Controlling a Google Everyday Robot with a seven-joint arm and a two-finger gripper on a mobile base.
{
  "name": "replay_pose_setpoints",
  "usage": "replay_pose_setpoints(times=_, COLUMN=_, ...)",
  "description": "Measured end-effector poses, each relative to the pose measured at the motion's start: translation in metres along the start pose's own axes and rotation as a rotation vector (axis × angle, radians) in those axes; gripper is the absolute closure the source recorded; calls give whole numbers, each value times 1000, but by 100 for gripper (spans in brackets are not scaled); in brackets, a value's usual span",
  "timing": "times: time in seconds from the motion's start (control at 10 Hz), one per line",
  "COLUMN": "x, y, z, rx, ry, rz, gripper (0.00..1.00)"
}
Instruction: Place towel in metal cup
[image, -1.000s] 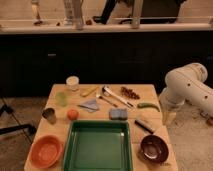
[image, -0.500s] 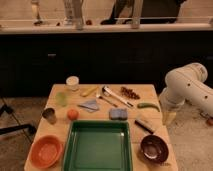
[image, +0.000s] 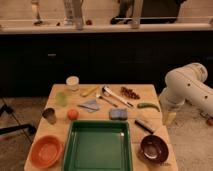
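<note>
Nearest to you the green tray (image: 75, 150) lies bottom centre. Above it, the metal cup (image: 49, 115) stands at the left, with the towel (image: 90, 105) flat toward the centre. The gripper (image: 169, 116) hangs at the right table (image: 150, 92) edge; you cannot tell its state.

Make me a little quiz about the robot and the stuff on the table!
1. Pick one. Where is the claw?
A. over the green tray
B. hanging by the right edge of the table
C. inside the orange bowl

2. True or false: the towel is inside the metal cup.

3. Fill the gap: the round thing just right of the metal cup is an orange ____.

Key:
1. B
2. False. The towel lies flat on the table, apart from the metal cup.
3. ball
</note>
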Motion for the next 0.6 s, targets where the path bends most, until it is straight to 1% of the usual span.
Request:
replay_pose_setpoints(times=0.3, x=0, y=0, z=0, rx=0, ry=-1, rz=1, gripper=20)
replay_pose_setpoints(times=0.5, x=-5, y=-3, z=-2, rx=15, ry=-29, rz=-26, gripper=20)
replay_pose_setpoints(times=0.6, x=-15, y=-5, z=-4, rx=26, ry=-56, rz=-48, gripper=20)
